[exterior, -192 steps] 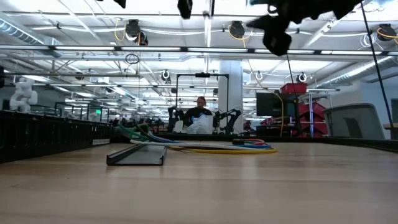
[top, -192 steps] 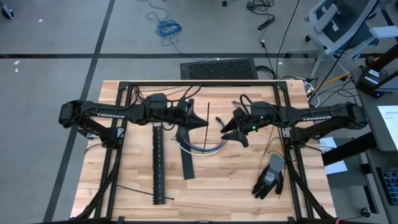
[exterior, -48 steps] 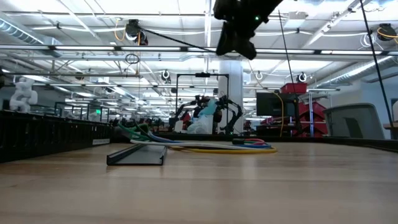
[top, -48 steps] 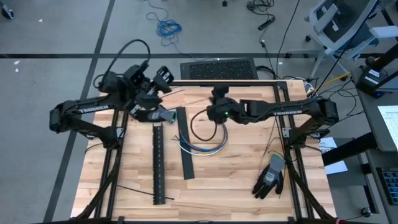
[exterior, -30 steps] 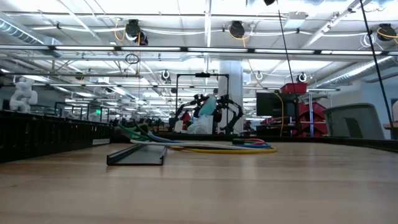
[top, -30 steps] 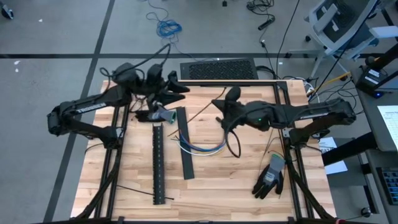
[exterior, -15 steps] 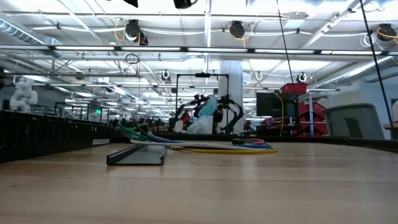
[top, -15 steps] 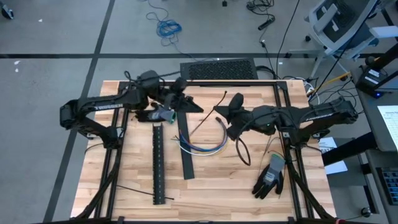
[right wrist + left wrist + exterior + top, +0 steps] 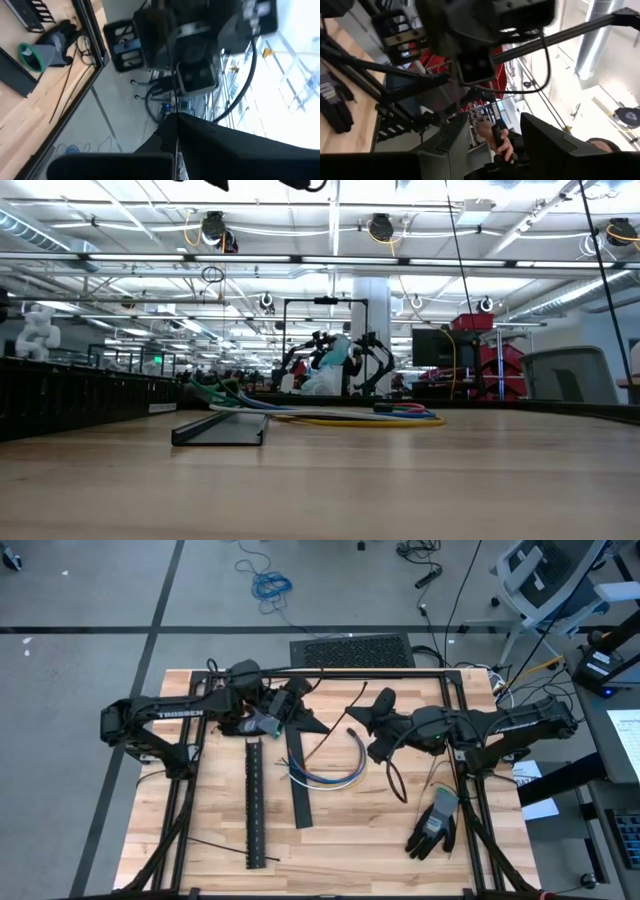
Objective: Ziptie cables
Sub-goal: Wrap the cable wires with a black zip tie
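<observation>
High view: wood table [image 9: 200, 830] | cables [image 9: 325, 776] ctr | glove [image 9: 433, 825] R edge

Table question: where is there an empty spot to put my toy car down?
The widest bare wood on the table lies at the near edge, between the short black channel and the glove. Another patch sits left of the long perforated black rail. The middle is crowded: the cables lie there, with both arms above.
</observation>
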Motion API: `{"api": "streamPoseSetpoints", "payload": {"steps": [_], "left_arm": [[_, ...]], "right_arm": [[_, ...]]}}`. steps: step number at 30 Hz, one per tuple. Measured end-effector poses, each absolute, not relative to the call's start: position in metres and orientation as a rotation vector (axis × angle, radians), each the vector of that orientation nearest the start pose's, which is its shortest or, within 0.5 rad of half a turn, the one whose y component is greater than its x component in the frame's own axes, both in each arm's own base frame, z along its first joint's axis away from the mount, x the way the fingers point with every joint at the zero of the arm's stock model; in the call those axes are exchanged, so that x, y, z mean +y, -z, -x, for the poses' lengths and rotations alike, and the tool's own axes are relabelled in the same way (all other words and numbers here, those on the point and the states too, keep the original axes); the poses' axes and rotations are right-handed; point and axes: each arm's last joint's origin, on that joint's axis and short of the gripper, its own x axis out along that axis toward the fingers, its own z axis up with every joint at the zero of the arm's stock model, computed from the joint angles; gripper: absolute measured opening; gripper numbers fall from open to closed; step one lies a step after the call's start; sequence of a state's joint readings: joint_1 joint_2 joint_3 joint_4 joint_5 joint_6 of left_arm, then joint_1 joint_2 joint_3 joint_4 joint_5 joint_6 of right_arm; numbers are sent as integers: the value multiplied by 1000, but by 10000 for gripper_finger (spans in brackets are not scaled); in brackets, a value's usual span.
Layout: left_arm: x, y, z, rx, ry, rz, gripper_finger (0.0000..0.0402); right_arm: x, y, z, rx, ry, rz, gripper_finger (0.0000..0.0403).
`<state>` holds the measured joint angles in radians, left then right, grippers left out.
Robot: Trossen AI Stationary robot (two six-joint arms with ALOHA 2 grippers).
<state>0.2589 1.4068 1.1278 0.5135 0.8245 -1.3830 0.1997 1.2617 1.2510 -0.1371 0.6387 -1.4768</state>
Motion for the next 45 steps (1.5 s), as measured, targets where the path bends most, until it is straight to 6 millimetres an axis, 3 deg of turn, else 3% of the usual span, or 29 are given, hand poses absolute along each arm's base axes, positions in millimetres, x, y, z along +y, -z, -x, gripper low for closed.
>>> {"api": "streamPoseSetpoints", "payload": {"steps": [9,37,41,45], "left_arm": [[63,-365,-317,248,582,1259,173],[46,-373,-319,248,637,1396,171],[44,-373,-319,246,635,1398,134],[42,-373,-319,247,639,1394,35]], "right_arm": [[42,-408,-271,360,292,1532,0],[34,-395,-285,412,254,1508,0],[34,-395,-285,416,252,1521,0],[34,-396,-285,412,256,1525,0]]}}
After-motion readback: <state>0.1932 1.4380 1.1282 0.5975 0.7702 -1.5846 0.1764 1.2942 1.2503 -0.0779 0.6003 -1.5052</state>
